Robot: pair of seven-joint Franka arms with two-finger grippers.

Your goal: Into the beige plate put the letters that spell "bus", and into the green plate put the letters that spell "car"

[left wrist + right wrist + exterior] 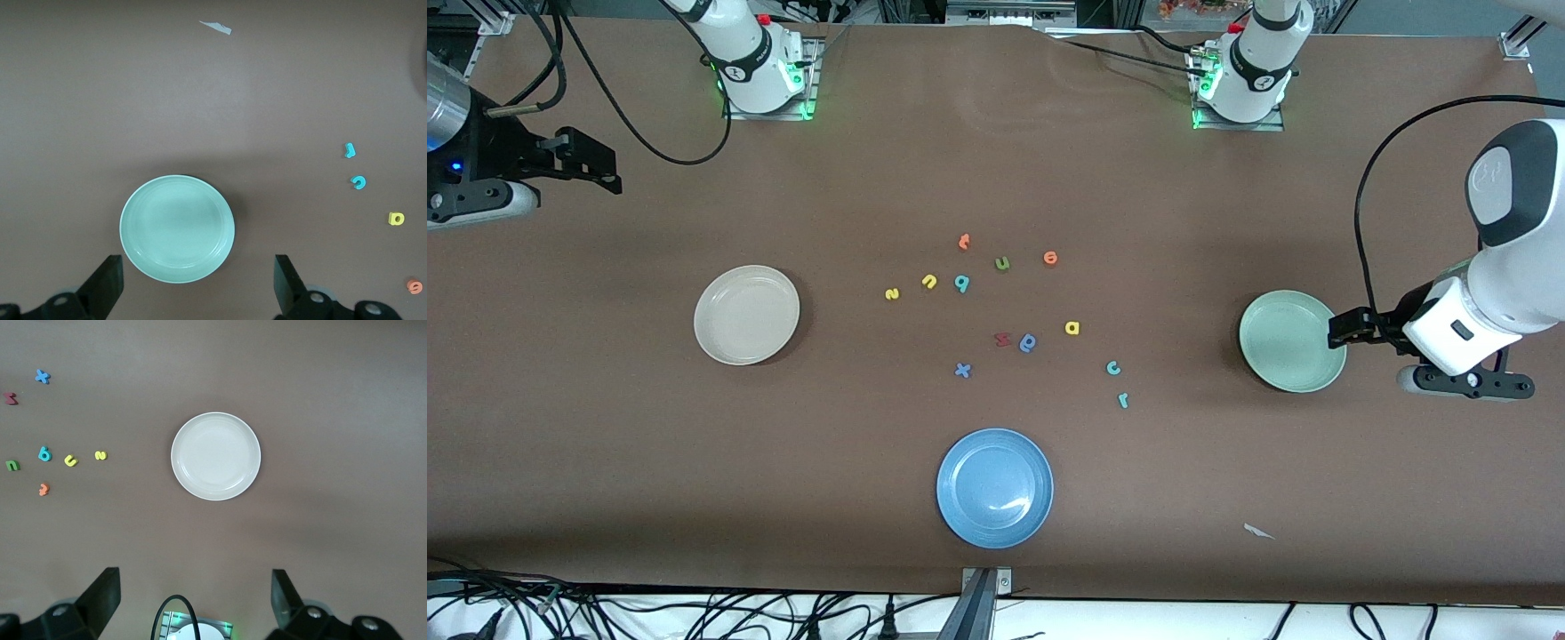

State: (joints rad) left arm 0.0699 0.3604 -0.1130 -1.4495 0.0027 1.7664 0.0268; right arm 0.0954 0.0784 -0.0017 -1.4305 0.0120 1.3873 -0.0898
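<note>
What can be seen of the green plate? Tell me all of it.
The green plate is round, shallow and pale mint, with a raised rim, faint concentric rings inside and a smooth, slightly glossy look. It sits flat and upright on the brown table toward the left arm's end, and nothing lies in it. The teal c and teal r lie apart from it, toward the table's middle. The open left gripper hangs above its edge without touching.

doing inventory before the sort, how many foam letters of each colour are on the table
yellow letters: 3
teal letters: 3
orange letters: 2
blue letters: 2
green letters: 1
dark red letters: 1
total: 12
</note>
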